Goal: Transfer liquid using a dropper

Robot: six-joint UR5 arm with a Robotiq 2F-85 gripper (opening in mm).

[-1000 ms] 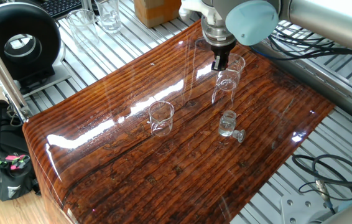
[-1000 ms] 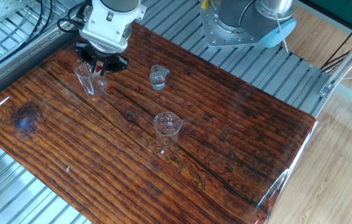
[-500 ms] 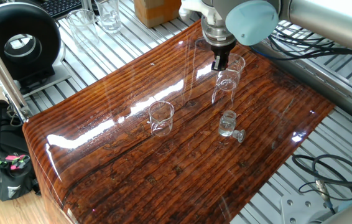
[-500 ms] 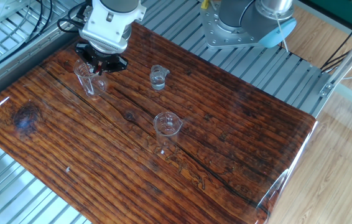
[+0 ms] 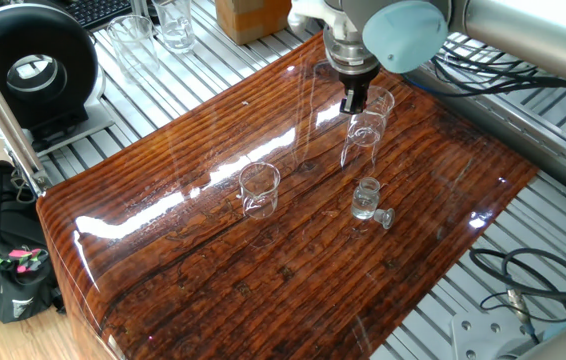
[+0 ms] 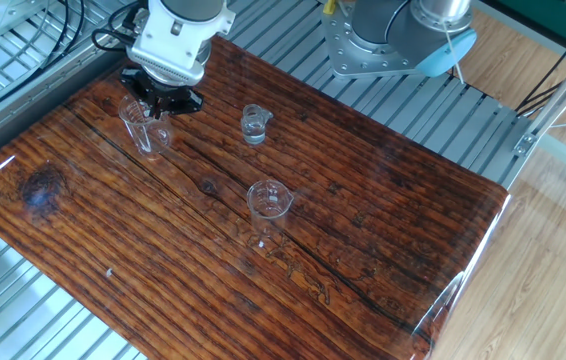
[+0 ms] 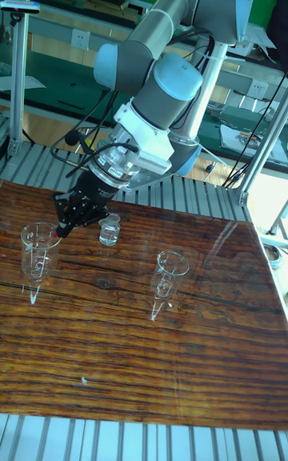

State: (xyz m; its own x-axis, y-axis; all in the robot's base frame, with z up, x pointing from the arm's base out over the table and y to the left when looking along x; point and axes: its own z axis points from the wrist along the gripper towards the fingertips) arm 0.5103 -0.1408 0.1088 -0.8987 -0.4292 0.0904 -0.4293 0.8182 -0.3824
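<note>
Hovering over the rim of a cylindrical glass vessel (image 6: 139, 124), the gripper (image 6: 161, 105) is seen; neither its opening nor the dropper can be made out.

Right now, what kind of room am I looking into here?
Most likely a robotics lab or workshop. A robot arm is bolted to a slatted metal bench beside a glossy wooden board set with small clear glass vessels. Loose cables trail around, and other benches stand behind.

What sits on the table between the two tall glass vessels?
Nothing: bare wood separates the vessel under the gripper from the other vessel; the small bottle stands aside, in the other fixed view.
</note>
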